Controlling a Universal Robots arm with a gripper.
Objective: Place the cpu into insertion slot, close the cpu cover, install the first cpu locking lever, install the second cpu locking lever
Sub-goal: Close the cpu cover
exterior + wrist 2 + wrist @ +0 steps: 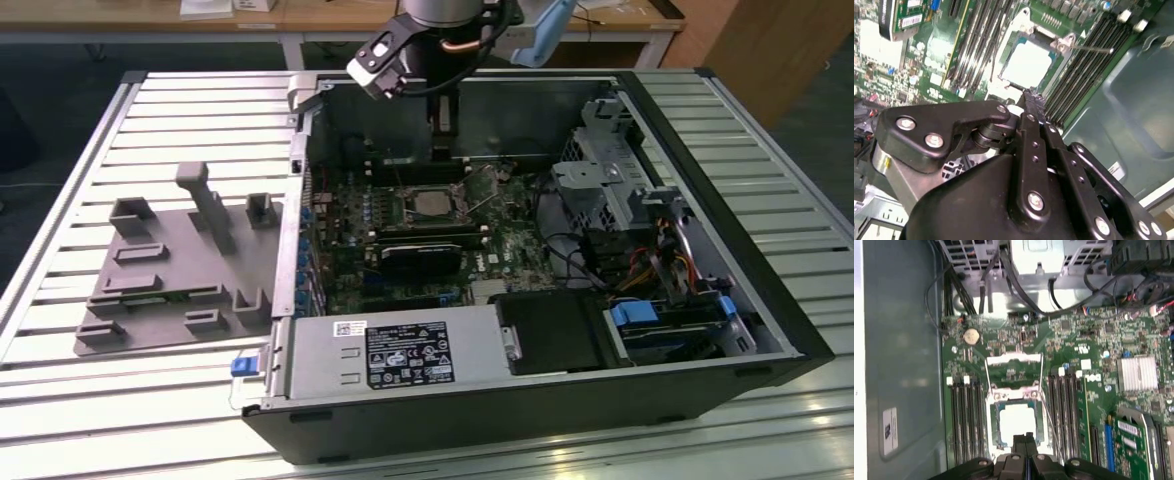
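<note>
The cpu (1016, 422) lies flat in the socket on the green motherboard, its silvery top bright; it is also seen in the second wrist view (1026, 62) and the exterior view (430, 203). The cpu cover (1014, 360), a thin silvery frame, stands swung open past the socket's far side. Thin wire locking levers (1043, 377) (1089, 48) stick up beside the socket. My gripper (1025, 439) (1031, 97) (442, 158) hangs inside the case just above the socket's edge. Its black fingers are pressed together, with nothing between them.
The open computer case (747, 300) sits on a slatted table. A black card (420, 255), memory slots (1066, 415), cables and a drive cage (627, 170) crowd around the socket. The power supply (387, 355) is at the front. A grey fixture plate (174, 270) lies on the exterior view's left.
</note>
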